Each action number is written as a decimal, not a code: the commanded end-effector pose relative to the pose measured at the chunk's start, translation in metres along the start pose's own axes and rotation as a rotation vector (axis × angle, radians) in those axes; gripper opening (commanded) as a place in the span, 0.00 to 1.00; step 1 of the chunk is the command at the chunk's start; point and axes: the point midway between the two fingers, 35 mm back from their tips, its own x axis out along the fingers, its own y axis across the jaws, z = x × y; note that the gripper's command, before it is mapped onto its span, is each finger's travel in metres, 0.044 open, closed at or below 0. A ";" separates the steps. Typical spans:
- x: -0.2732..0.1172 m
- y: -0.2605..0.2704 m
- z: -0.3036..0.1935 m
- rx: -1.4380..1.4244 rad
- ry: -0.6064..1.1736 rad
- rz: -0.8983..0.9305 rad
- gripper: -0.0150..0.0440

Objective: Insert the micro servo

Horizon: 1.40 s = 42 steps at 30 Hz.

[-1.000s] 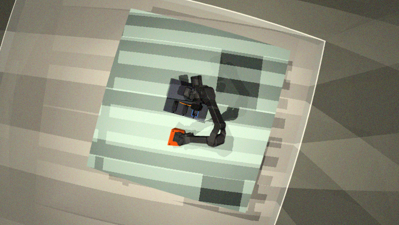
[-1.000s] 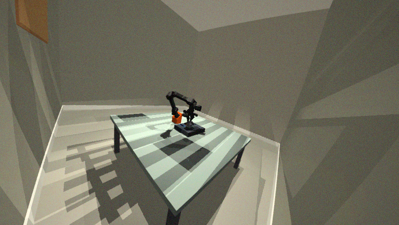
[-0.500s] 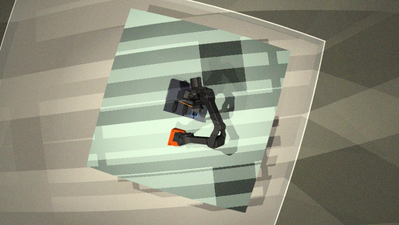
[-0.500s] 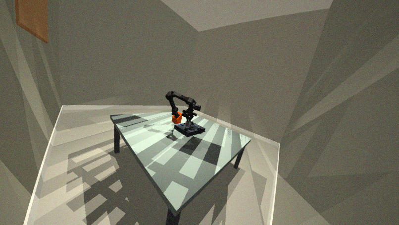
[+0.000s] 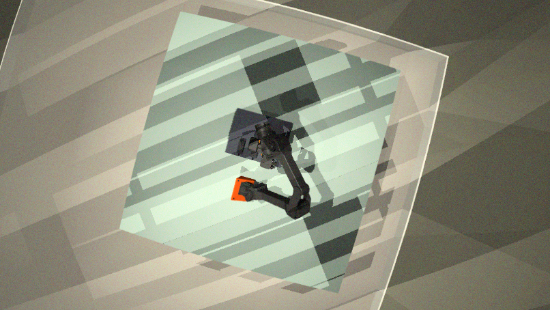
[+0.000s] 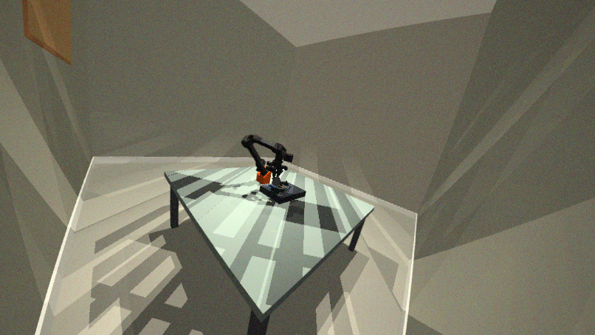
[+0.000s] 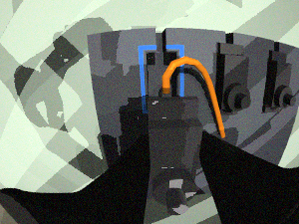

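Note:
The micro servo (image 7: 173, 115) is dark grey, with its round boss and shaft toward the wrist camera. My gripper (image 7: 174, 143) (image 6: 275, 182) is shut on its sides. The servo's orange cable (image 7: 186, 61) leaves its far end, arches over the pocket's right side and hangs down to the right. The marked pocket, with its blue outline (image 7: 142, 74), lies just beyond the servo in the wrist view; the servo hides its near end. The side notch (image 7: 160, 39) runs from the pocket to the deck edge. The dark deck (image 5: 240, 123) (image 6: 287, 196) (image 7: 112, 56) is below. Height above it is unclear.
Two seated servos (image 7: 234, 84) (image 7: 283, 84) stand to the right of the pocket in the wrist view. The orange arm base (image 5: 235, 188) (image 6: 263, 177) is near the deck on the pale table (image 5: 184, 227) (image 6: 266, 291). Striped shadows cross the scene.

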 end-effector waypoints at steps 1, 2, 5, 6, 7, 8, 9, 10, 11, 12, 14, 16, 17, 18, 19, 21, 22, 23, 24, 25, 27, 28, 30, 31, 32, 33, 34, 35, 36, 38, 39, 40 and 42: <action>0.001 -0.001 0.025 -0.002 -0.005 -0.001 0.25; 0.001 -0.001 0.030 -0.003 -0.005 -0.001 0.25; 0.001 -0.001 0.037 -0.003 -0.006 -0.001 0.25; 0.001 -0.001 0.037 -0.003 -0.006 -0.001 0.25; 0.001 -0.001 0.037 -0.003 -0.006 -0.001 0.25; 0.001 -0.001 0.037 -0.003 -0.006 -0.001 0.25; 0.001 -0.001 0.037 -0.003 -0.006 -0.001 0.25; 0.002 -0.001 0.037 -0.003 -0.006 -0.001 0.25; 0.002 -0.001 0.037 -0.003 -0.005 -0.001 0.25; 0.003 -0.001 0.037 -0.003 -0.005 -0.001 0.25; 0.006 -0.001 0.037 -0.003 -0.005 -0.001 0.25; 0.009 -0.001 0.037 -0.003 -0.005 -0.001 0.25; 0.011 -0.001 0.037 -0.003 -0.005 -0.001 0.25; 0.012 -0.001 0.037 -0.003 -0.005 -0.001 0.25; 0.014 0.000 0.037 -0.003 -0.005 -0.001 0.25; 0.017 0.000 0.037 -0.003 -0.005 -0.001 0.25; 0.019 0.000 0.037 -0.003 -0.005 -0.001 0.25; 0.020 0.000 0.037 -0.003 -0.005 -0.001 0.25; 0.021 0.000 0.037 -0.003 -0.005 -0.001 0.25; 0.021 0.000 0.037 -0.003 -0.005 -0.001 0.25; 0.021 0.000 0.037 -0.003 -0.005 -0.001 0.25; 0.021 0.000 0.037 -0.003 -0.005 -0.001 0.25; 0.021 0.000 0.037 -0.003 -0.005 -0.001 0.25; 0.021 0.000 0.037 -0.003 -0.005 -0.001 0.25; 0.021 0.000 0.037 -0.003 -0.005 -0.001 0.25; 0.021 0.000 0.037 -0.003 -0.005 -0.001 0.25; 0.021 0.000 0.037 -0.003 -0.005 -0.001 0.25; 0.021 0.000 0.037 -0.003 -0.005 -0.001 0.25; 0.021 0.000 0.037 -0.003 -0.005 -0.001 0.25; 0.021 0.000 0.037 -0.003 -0.005 -0.001 0.25; 0.021 0.000 0.037 -0.003 -0.005 -0.001 0.25; 0.022 0.000 0.037 -0.003 -0.005 -0.001 0.25; 0.023 0.000 0.037 -0.003 -0.005 -0.001 0.25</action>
